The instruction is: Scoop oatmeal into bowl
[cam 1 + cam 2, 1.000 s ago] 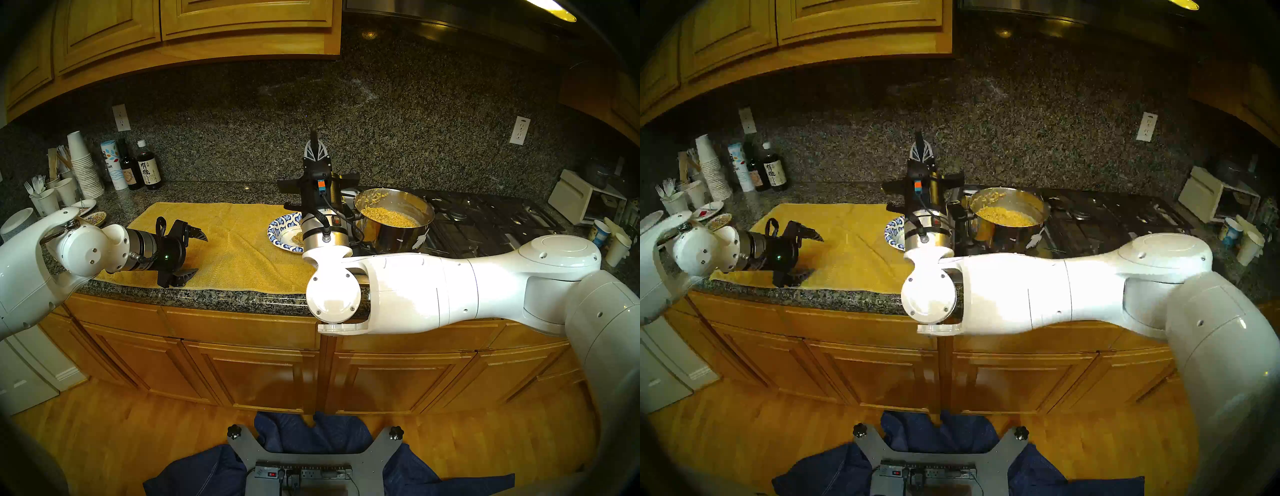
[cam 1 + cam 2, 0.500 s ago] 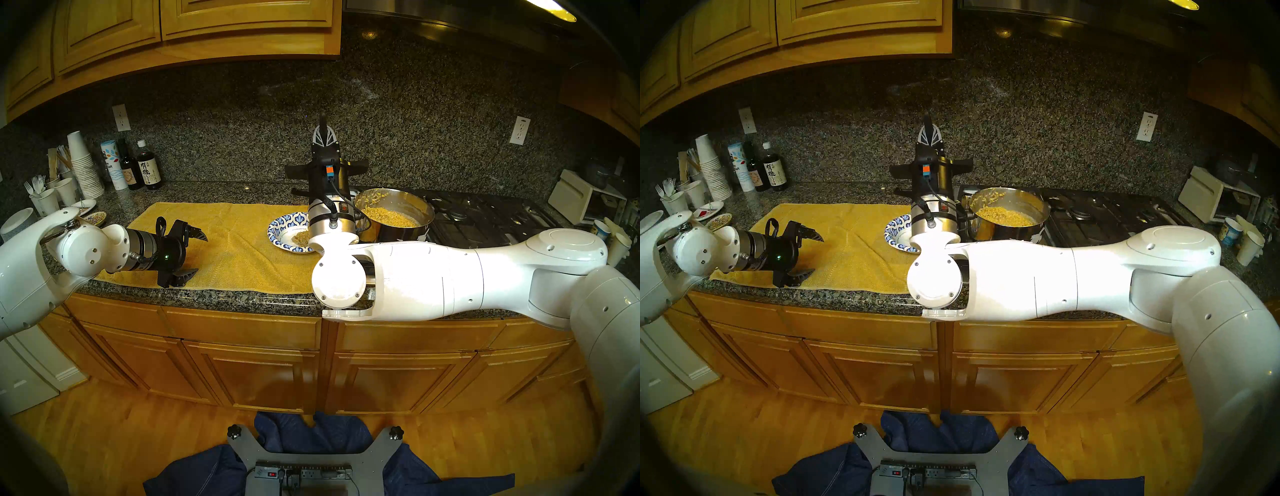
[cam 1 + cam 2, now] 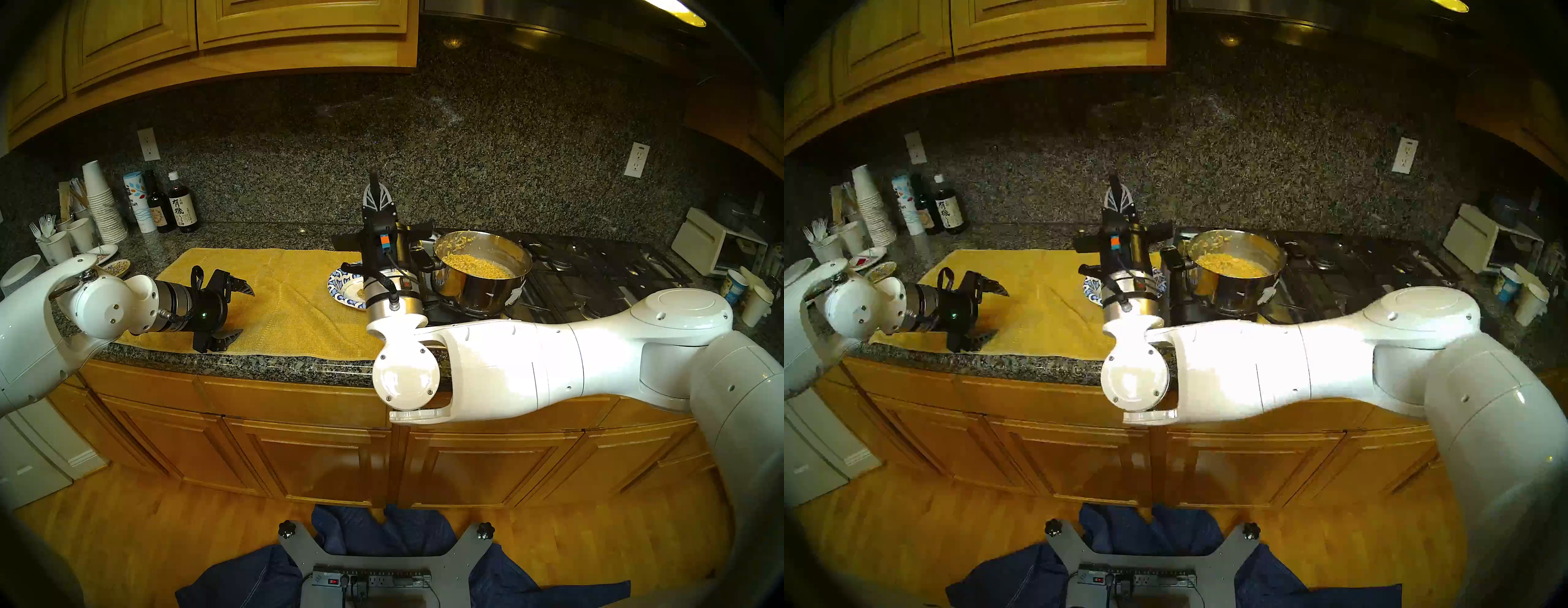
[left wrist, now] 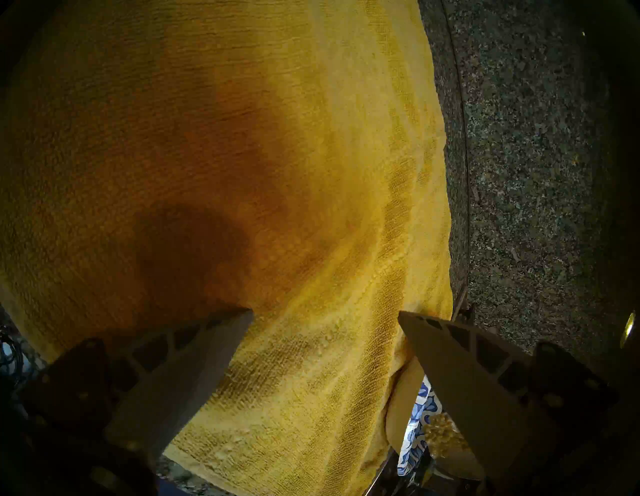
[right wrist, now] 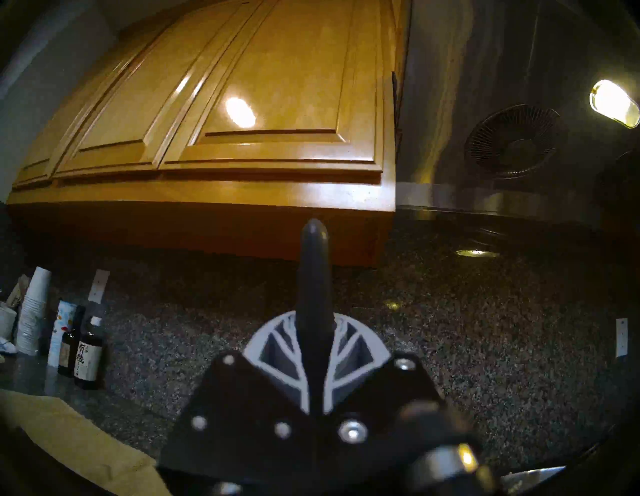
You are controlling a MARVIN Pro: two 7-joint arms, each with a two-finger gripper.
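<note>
Head views: the right end effector (image 3: 377,196), fingers pressed together around a dark slim utensil handle (image 3: 373,180) that points up toward the far wall, now sits lower and further left than half a second ago, back over the shallow round paper bowl with the blue-and-white leaf rim (image 3: 340,285). The wrist hides most of the bowl; a small tan clump of oatmeal (image 3: 361,293) shows in its white centre, while the bulk stays in the shiny steel pot (image 3: 481,267) just right of it on the stove. I read this as tapping or emptying a scoop into the bowl; the utensil's working end is hidden. Left wrist view: the left end effector (image 4: 325,318) hangs wide and empty over the yellow towel (image 4: 242,138) on the granite surface (image 4: 526,173), unchanged. Right wrist view: handle clamped, cabinets beyond.
</note>
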